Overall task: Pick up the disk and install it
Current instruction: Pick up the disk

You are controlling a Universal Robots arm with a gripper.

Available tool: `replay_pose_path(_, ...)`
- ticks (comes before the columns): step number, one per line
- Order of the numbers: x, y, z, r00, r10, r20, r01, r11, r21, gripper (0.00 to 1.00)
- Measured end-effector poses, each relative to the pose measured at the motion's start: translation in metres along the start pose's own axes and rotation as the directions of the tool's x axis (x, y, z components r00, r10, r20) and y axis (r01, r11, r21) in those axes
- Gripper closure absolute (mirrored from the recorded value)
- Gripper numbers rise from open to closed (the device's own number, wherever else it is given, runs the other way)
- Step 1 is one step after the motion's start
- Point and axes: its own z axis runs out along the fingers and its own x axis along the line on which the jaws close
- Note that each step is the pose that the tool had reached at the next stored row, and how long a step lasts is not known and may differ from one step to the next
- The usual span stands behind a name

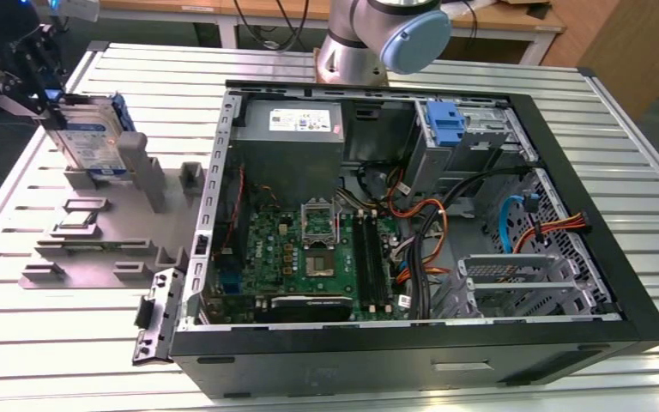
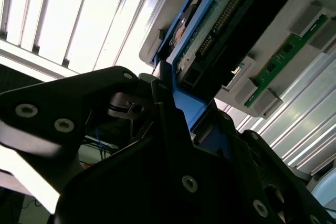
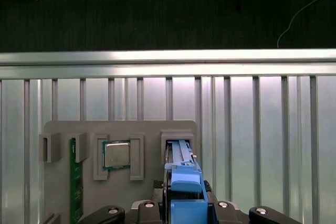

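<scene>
As hand [image 1: 55, 105] clamps it, flat blue-framed disk [image 1: 86, 142]

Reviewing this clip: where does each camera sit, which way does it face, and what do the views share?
Exterior view: off the arm, raised, looking down on the open computer case and slatted table; the arm's base and the gripper show.
First wrist view: on the wrist, looking down past the gripper onto the grey fixture.
Second wrist view: on the wrist, close along the gripper toward the disk.
Shared: all three show the gripper at the disk, over the grey fixture.
</scene>
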Motion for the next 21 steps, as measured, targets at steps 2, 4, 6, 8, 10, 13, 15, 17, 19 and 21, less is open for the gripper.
replay_pose_path(2, 0.0000, 0.0000, -0.0009, 1.0000, 0.000, 0.0001, 0.000, 1.0000, 0.0002, 0.64)
replay_pose_path(4, 0.0000, 0.0000, -0.0018, 1.0000, 0.000, 0.0000, 0.000, 1.0000, 0.0001, 0.64)
replay_pose_path(6, 0.0000, 0.0000, -0.0032, 1.0000, 0.000, 0.0000, 0.000, 1.0000, 0.0001, 0.64)
replay_pose_path(8, 0.0000, 0.0000, -0.0044, 1.0000, 0.000, 0.0000, 0.000, 1.0000, 0.0002, 0.64)
replay_pose_path(10, 0.0000, 0.0000, -0.0058, 1.0000, 0.000, 0.0000, 0.000, 1.0000, 0.0001, 0.64)
replay_pose_path(13, 0.0000, 0.0000, -0.0080, 1.0000, 0.000, 0.0000, 0.000, 1.0000, 0.0002, 0.64)
replay_pose_path(15, 0.0000, 0.0000, -0.0095, 1.0000, 0.000, 0.0000, 0.000, 1.0000, 0.0002, 0.64)
replay_pose_path(17, 0.0000, 0.0000, -0.0110, 1.0000, 0.000, -0.0001, 0.000, 1.0000, 0.0001, 0.64)
replay_pose_path(19, 0.0000, -0.0001, -0.0126, 1.0000, 0.000, -0.0002, 0.000, 1.0000, 0.0002, 0.64)
replay_pose_path(21, 0.0000, -0.0001, -0.0144, 1.0000, 0.000, -0.0006, 0.000, 1.0000, 0.0002, 0.64)
